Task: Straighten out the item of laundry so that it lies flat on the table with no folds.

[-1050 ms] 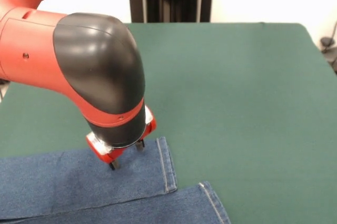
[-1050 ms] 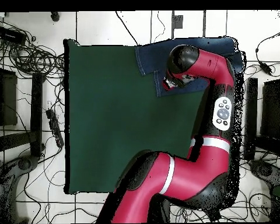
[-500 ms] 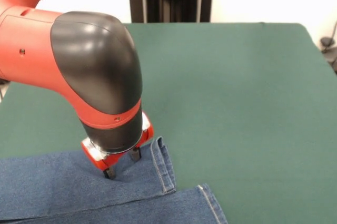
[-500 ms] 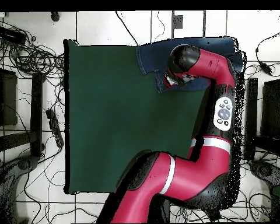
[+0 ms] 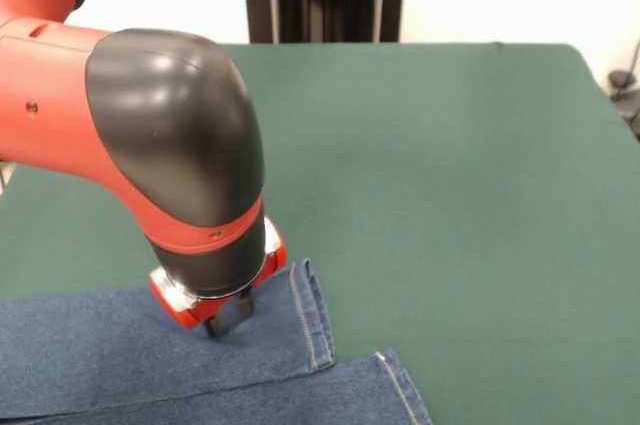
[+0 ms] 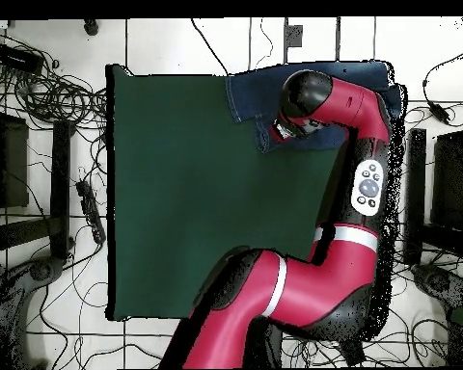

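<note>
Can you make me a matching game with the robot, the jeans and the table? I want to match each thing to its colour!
Things:
1. jeans
2. table
3. arm
4. gripper

Colours or places:
A. dark green
B. red and black
C. blue with pale stitching at the hems
D. down on the jeans leg, near its hem

Right pairs: 1-C, 2-A, 3-B, 4-D

A robotics lab: a red and black arm (image 6: 346, 116) on a pedestal stands at a green-covered worktop (image 6: 177, 212), with tangled cables (image 6: 42, 92) on the tiled floor (image 6: 158, 43) beyond the worktop's edges.
</note>
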{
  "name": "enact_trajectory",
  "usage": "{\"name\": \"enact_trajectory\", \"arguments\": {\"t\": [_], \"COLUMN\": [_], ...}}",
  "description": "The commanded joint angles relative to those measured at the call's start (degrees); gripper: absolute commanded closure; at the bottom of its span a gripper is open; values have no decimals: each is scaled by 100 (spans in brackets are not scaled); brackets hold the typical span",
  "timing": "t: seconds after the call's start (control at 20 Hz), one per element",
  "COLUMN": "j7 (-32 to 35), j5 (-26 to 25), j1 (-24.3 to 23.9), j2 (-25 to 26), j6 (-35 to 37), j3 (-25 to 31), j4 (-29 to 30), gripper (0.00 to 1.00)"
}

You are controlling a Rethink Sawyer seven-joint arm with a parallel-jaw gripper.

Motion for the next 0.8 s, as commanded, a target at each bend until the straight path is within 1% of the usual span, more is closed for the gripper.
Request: {"name": "enact_trajectory", "arguments": {"t": [0.05, 0.45, 0.7, 0.75, 0.8], "j7": [1109, 1084, 1045, 1074, 1094], "j5": [-330, -432, -457, -439, -427], "j1": [288, 352, 340, 333, 324], "j2": [982, 1185, 1154, 1136, 1119], "j6": [1295, 1796, 1457, 1210, 1124], "j3": [71, 0, 68, 122, 136], "j4": [-446, -848, -782, -751, -731], "gripper": [100, 100, 100, 100, 100]}}
